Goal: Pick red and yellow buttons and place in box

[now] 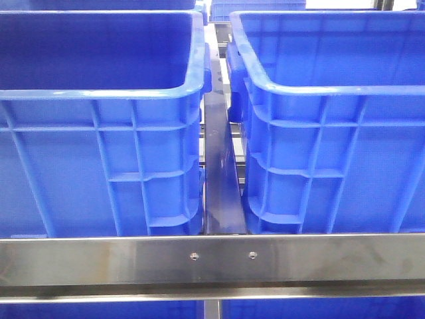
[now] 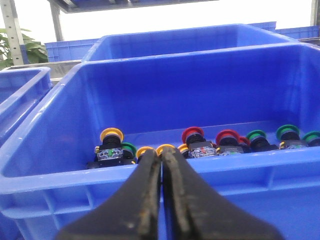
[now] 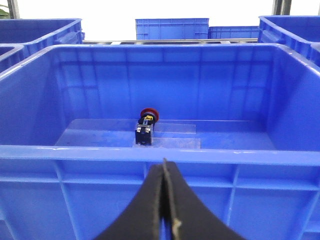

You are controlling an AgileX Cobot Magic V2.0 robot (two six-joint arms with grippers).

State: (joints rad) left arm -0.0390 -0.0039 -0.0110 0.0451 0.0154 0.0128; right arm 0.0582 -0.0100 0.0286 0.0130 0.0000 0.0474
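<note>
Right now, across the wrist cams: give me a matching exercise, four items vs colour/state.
Items:
1. left end effector
2. lone button in the right wrist view's bin
3. leftmost button in the left wrist view's bin
4. rail in the front view

Colour or state:
A. yellow cap
B. bare metal
C. red cap
D. fingers together, nothing held

Pairs: 1-D, 2-C, 3-A, 4-B

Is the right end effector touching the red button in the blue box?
Apart. The right wrist view shows the right end effector outside the blue box, with the near wall between it and the red button.
</note>
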